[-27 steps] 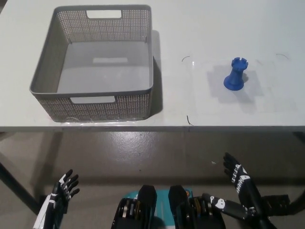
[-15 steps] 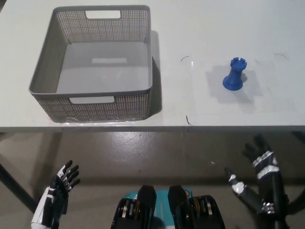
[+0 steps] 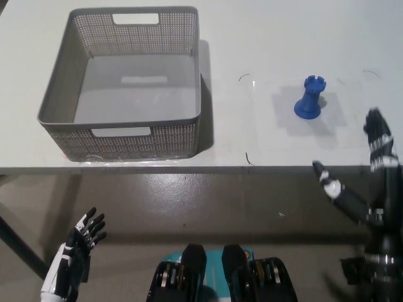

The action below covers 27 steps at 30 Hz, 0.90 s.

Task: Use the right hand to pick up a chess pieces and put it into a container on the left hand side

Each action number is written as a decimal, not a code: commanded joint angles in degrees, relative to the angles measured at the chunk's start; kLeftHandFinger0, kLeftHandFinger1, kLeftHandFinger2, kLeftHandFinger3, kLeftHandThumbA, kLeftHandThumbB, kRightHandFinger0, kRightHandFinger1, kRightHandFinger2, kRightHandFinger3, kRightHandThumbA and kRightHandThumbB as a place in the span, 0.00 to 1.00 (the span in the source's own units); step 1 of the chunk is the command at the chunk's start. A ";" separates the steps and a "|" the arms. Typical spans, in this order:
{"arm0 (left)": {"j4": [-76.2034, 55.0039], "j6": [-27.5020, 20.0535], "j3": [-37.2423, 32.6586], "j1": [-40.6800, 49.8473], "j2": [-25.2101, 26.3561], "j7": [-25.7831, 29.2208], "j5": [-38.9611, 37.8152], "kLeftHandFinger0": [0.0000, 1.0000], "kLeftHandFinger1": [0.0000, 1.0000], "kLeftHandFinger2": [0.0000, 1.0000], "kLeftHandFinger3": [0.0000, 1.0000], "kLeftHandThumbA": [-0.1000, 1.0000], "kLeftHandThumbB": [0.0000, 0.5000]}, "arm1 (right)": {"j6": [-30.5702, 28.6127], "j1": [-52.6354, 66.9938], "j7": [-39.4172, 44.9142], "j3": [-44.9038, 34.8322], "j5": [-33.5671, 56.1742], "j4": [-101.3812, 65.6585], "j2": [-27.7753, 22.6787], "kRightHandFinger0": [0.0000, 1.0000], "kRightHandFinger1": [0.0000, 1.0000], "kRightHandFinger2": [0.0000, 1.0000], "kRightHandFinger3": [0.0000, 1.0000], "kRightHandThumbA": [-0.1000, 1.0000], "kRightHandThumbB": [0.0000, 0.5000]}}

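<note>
A blue plastic chess piece shaped like a rook (image 3: 310, 99) is being seen standing upright on the white table top (image 3: 264, 38), on the right half, with its shadow falling to its right. It is being touched by nothing. Thin dark curved marks are showing on the table surface around it.

The black right hand (image 3: 371, 182) is being held at the right edge of the picture, at the table's front edge. Its fingers (image 3: 376, 129) are held close together and stretched upward over the table's right side, while the thumb is pointing out to the left, just below the table edge. Nothing is being held in it; it is released and empty. The hand is near the rook but clearly apart from it, to the piece's right and lower in the picture.

A grey perforated plastic basket with cut-out handles (image 3: 56, 100) is sitting on the left half of the table, well apart from the rook. Its inside is being shown with only the bare grey floor.

The white left hand (image 3: 75, 242) is being rested at the lower left, below the table's front edge and over the brownish floor (image 3: 189, 195). Its dark-tipped fingers are fanned apart and nothing is being gripped by it.
</note>
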 commanded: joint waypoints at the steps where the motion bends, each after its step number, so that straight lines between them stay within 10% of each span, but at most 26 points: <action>1: -2.14 0.83 0.17 0.54 0.26 -0.40 -0.80 1.00 1.00 1.00 1.00 1.00 0.57 | 3.45 -6.98 -2.31 -1.84 -1.52 1.73 -0.33 1.00 1.00 1.00 1.00 0.83 0.36; 6: -0.98 0.00 0.32 0.47 0.46 -0.59 -0.88 1.00 1.00 1.00 1.00 1.00 0.54 | 7.04 -14.94 -1.25 -2.99 0.48 8.62 -2.25 1.00 1.00 1.00 1.00 0.85 0.37; 14: -0.33 -0.79 0.58 0.57 1.01 -1.21 -1.60 1.00 1.00 1.00 1.00 1.00 0.51 | 13.62 -25.57 -0.90 -1.53 -2.44 22.21 -5.92 1.00 1.00 1.00 1.00 1.00 0.87; 27: -1.59 -0.51 0.77 1.11 0.64 -0.66 -1.93 1.00 1.00 1.00 1.00 1.00 0.53 | 11.57 -43.01 -4.32 -0.39 -2.08 53.65 -8.39 1.00 1.00 1.00 1.00 1.00 0.90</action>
